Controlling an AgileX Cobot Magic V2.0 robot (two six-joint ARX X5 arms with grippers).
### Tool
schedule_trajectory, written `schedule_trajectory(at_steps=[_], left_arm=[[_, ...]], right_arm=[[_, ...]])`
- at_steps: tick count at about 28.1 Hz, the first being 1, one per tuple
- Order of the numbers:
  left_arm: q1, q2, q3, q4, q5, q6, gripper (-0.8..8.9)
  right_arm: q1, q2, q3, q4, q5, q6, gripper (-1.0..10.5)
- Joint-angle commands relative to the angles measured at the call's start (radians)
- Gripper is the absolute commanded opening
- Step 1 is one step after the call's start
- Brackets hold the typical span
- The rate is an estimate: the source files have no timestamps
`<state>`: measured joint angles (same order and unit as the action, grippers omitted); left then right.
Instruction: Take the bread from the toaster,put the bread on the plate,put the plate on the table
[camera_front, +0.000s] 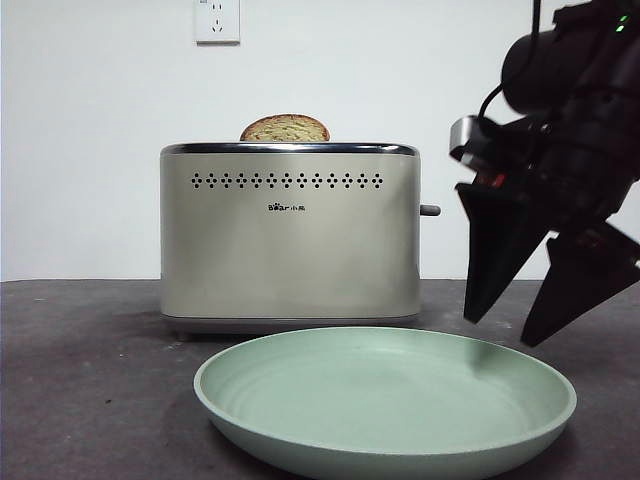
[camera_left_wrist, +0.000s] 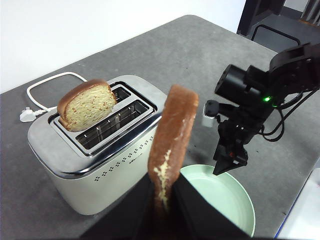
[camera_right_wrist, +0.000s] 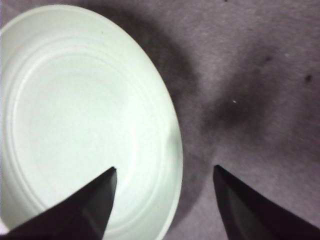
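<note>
I see the left claw (camera_left_wrist: 165, 200) clamped on the bread (camera_left_wrist: 172, 145), a domed slice with a dark brown crust, held upright on edge in the air above the boxy cream toaster (camera_left_wrist: 95, 155) with its chrome rim. A second, paler slice (camera_left_wrist: 86, 105) still stands in a slot. My right claw (camera_right_wrist: 165, 172) hangs spread wide over the rim of the matte mint plate (camera_right_wrist: 65, 100), which rests on the mottled grey desk (camera_right_wrist: 250, 75).
</note>
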<state>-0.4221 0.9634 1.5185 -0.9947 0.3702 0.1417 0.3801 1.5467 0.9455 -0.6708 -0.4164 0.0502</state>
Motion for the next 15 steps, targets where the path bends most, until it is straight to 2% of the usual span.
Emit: schedule_trajectory(at_steps=[1,15], left_arm=[[-0.004,0.005,0.030,0.015,0.009,-0.005,0.03],[-0.004,0.005,0.030,0.016,0.073,-0.025,0.03]], right_arm=[[0.013,0.039,0.016,0.019,-0.002,0.006,2.6],[0.020,0.119,0.016,0.039,-0.002,0.006,1.4]])
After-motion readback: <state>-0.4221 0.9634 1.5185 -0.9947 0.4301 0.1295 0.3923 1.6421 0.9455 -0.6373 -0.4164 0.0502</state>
